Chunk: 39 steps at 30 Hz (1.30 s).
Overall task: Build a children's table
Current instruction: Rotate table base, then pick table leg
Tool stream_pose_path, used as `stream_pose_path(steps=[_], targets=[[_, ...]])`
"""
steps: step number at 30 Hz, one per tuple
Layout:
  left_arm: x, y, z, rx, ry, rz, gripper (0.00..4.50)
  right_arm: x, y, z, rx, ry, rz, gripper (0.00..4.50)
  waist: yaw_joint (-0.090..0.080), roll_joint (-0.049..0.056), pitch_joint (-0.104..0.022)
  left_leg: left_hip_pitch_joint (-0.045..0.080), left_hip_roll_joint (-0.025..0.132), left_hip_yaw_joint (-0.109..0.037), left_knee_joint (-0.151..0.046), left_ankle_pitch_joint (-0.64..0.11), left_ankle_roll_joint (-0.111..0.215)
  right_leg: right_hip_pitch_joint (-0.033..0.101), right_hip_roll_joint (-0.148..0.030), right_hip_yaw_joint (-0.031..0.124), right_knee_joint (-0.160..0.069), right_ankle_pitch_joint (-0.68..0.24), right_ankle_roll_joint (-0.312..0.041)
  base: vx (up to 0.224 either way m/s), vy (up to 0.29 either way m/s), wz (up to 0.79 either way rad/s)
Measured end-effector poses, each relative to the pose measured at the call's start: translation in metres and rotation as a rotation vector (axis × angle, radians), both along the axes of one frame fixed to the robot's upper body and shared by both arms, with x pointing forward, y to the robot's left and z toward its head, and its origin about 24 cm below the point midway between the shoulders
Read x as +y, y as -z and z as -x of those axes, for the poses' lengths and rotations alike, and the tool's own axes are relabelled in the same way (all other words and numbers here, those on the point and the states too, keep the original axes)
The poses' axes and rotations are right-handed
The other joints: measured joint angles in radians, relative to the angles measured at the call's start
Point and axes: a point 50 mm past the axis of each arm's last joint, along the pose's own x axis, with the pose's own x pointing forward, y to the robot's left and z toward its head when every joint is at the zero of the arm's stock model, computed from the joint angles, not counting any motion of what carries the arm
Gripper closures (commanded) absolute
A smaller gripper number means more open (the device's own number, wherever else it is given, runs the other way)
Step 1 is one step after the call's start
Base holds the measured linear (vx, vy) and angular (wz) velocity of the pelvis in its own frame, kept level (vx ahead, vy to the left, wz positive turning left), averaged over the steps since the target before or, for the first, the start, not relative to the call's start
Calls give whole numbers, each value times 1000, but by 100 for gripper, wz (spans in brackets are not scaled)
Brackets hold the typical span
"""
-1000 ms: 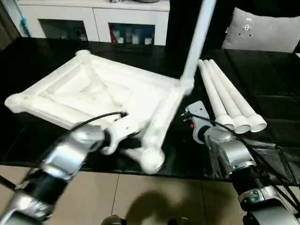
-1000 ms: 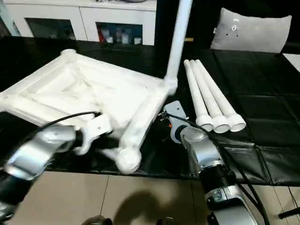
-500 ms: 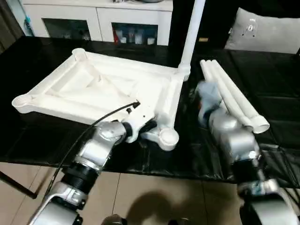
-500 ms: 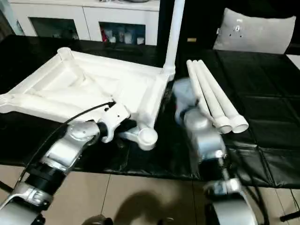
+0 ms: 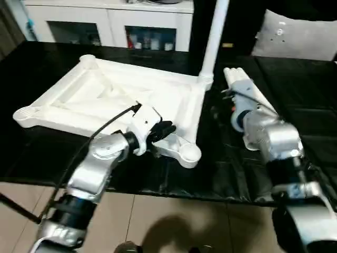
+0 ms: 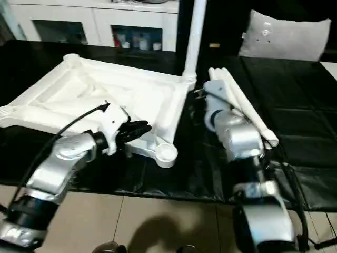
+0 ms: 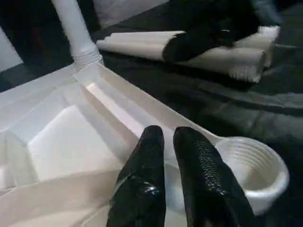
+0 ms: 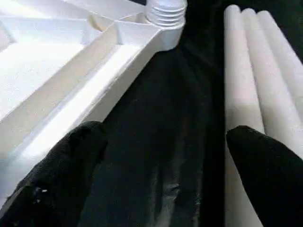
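Right gripper point(image 8: 156, 156) wide apart, closing in on the loose legs point(image 5: 247, 89)!
They lie at our one o'clock, running eleven-to-five, beside the upturned table top point(image 5: 113, 100); left gripper point(image 7: 170, 156), nearly together, grips nothing.

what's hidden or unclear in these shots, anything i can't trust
- Standing leg: its upper end is cut off by the top edge in both eye views.
- Three loose legs: the right forearm covers much of them in the eye views.
- Cabinet: things behind its glass doors are too small to identify.
- Left gripper: the left wrist view doesn't settle whether its nearly closed jaws touch the tabletop.
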Motion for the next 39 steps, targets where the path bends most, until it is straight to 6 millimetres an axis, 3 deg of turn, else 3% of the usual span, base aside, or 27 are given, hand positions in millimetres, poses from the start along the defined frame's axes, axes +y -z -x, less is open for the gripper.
stream_pose_path(steps=[12, 14, 26, 30, 39], targets=[[0, -6, 9, 45, 86, -53, 272, -35, 11, -13, 150, 122, 71, 0, -4, 0, 0, -1, 0, 0, 1, 1, -1, -1, 0, 0, 2, 0, 0, 0, 0, 0], [-2, -7, 11, 49, 105, -60, 241, -37, 15, -14, 178, 120, 65, 0, -5, 0, 0, -1, 0, 0, 2, 1, -1, -1, 0, 0, 2, 0, -1, 0, 0, 0], [-2, -5, 11, 59, 116, -83, 232, -39, 36, -9, 283, 90, 24, 0, -4, 0, 0, -1, 1, 0, 5, 1, -1, -1, 0, 0, 6, 1, -1, 0, 0, 0], [-1, -5, 11, 67, 111, -89, 232, -35, 34, -10, 307, 43, -27, 0, -6, 0, 0, 0, 1, 0, 7, 1, -1, -2, 0, 0, 8, 1, -1, 0, 0, 0], [-1, -4, 12, 70, 113, -92, 228, -26, 37, -8, 347, -46, -87, 72, -3, 0, 0, 0, 2, 0, 9, 1, -1, -1, 0, -1, 10, 1, -2, 0, 0, 0]])
